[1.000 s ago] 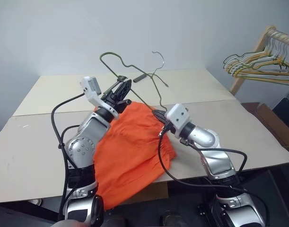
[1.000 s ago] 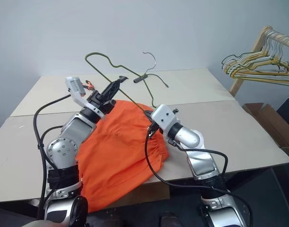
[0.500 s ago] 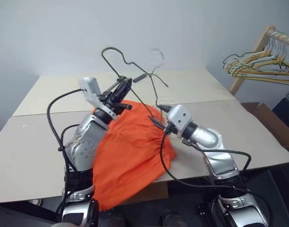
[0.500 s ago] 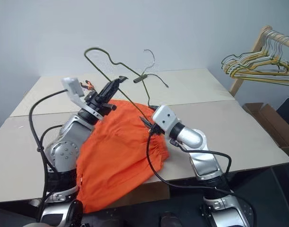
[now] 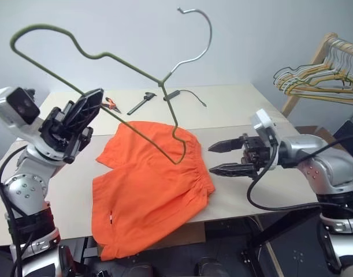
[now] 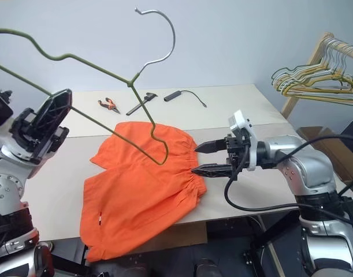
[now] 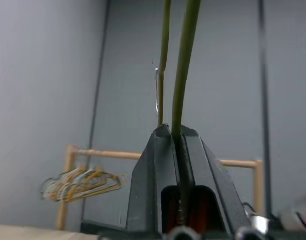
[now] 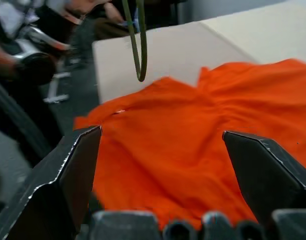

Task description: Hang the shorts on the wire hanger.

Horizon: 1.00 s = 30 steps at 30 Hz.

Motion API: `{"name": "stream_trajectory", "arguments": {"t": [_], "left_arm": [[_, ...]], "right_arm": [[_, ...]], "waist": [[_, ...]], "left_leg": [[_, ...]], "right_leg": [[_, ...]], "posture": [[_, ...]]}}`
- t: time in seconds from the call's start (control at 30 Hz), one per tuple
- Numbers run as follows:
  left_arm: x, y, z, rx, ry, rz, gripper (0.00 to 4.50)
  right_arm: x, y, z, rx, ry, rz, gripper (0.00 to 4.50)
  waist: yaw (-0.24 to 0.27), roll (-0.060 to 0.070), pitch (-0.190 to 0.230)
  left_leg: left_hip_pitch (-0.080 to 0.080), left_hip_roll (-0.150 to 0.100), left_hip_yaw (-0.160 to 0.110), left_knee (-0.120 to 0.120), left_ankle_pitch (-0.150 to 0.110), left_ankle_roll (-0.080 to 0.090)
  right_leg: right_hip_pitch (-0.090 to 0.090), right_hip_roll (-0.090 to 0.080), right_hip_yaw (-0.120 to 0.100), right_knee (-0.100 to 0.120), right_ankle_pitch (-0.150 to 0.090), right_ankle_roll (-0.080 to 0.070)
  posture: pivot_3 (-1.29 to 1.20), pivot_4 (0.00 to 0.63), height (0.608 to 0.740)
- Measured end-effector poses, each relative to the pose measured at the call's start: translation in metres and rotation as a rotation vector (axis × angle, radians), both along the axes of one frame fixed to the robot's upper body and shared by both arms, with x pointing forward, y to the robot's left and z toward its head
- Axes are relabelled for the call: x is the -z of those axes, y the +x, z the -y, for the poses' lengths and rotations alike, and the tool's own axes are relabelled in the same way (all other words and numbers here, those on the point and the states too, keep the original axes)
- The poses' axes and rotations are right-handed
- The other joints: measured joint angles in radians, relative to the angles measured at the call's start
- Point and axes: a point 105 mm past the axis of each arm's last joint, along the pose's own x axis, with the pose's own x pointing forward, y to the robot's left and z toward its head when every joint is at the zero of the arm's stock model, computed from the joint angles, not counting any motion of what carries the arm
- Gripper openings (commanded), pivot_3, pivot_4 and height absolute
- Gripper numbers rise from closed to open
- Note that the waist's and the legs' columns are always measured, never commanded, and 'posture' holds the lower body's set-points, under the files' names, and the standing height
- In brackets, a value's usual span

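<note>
Two claws: left claw (image 5: 78, 112) clenched on wire hanger (image 5: 127, 60), right claw (image 5: 223, 157) released beside shorts (image 5: 150, 184) on table (image 5: 263, 190).

A plain lab or test room. Bare grey walls stand behind a pale tabletop (image 5: 234, 107). A wooden rack (image 5: 315, 63) of spare hangers (image 5: 315, 83) stands beside it.

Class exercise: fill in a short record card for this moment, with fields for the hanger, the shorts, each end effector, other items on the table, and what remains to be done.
wire hanger: lifted clear of the table, tilted, hook uppermost
shorts: lying flat on the table, one leg over the near edge, not on the hanger
left end effector: shut on the wire hanger's wire
right end effector: open, holding nothing, beside the shorts' waistband
other items: pliers and two dark tools on the far part; rack of hangers at right
remaining: shorts not yet hung
</note>
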Motion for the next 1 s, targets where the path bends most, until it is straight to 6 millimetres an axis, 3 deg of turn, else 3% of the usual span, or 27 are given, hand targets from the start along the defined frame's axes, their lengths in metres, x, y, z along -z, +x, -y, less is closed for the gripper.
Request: {"name": "stream_trajectory", "arguments": {"t": [0.37,0.73,0.83,1.0], "left_arm": [[0.01,0.004,0.016,0.057,-0.003,0.002,0.0],[0.007,0.008,0.019,0.029,0.011,0.024,0.0],[0.008,0.009,0.018,0.024,0.011,0.02,0.0],[0.01,0.012,0.018,0.005,0.017,0.011,0.0]], "right_arm": [[-0.008,-0.005,-0.041,-0.097,0.055,-0.097,4.49],[-0.004,-0.009,-0.057,-0.076,0.08,-0.09,4.49],[-0.005,-0.009,-0.058,-0.078,0.087,-0.094,3.97],[-0.003,-0.009,-0.058,-0.069,0.09,-0.101,2.36]], "waist": [[0.002,0.0,0.0],[0.0,0.0,0.0],[0.001,0.0,0.0],[0.0,0.0,0.0]], "left_leg": [[-0.004,0.0,0.0,0.0,0.0,0.0],[-0.004,0.0,0.0,0.0,0.0,0.0],[-0.004,0.0,0.0,0.0,0.0,0.0],[-0.004,0.0,0.0,0.0,0.0,0.0]], "right_leg": [[-0.002,0.0,0.0,-0.003,0.001,0.0],[-0.002,0.0,0.0,-0.003,0.001,0.001],[-0.002,0.0,0.0,-0.004,0.001,0.001],[-0.002,0.0,0.0,-0.004,0.001,0.001]], "posture": [[0.03,0.0,0.74],[0.02,0.0,0.74],[0.02,0.0,0.74],[0.02,0.0,0.74]]}}
